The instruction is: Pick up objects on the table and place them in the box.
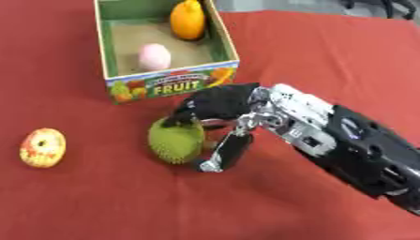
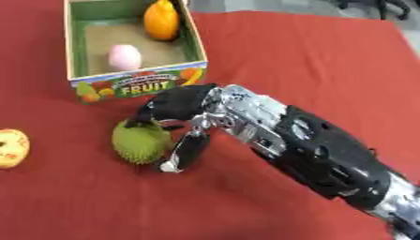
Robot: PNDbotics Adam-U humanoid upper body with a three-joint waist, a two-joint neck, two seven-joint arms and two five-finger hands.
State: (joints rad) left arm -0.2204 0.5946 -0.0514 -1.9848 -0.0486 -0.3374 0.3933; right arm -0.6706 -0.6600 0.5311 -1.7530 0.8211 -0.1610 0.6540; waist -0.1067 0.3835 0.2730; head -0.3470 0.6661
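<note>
Two fruits already lie in the box (image 1: 220, 44), an orange one (image 1: 188, 19) at the far wall and a pink one (image 1: 154, 56) nearer the middle; two more are out on the red cloth (image 1: 311, 51), a spiky green fruit (image 1: 175, 139) just in front of the box and a yellow-and-red one (image 1: 42, 147) well apart to its left; the step in hand is the pick-up of the green fruit; the right hand (image 1: 226, 110) comes in from the lower right, its fingers draped over the fruit's top and far side, its thumb (image 1: 226, 152) reaching down along the near right side with the tip at the cloth; the hand is partly curled round the fruit but looks not fully closed, and the fruit sits on the cloth, not yet lifted; the next move calls for closing fingers and thumb together, lifting clear of the box's printed front wall, then carrying it over to the bare floor beside the pink fruit; the left hand shows in neither view.
</note>
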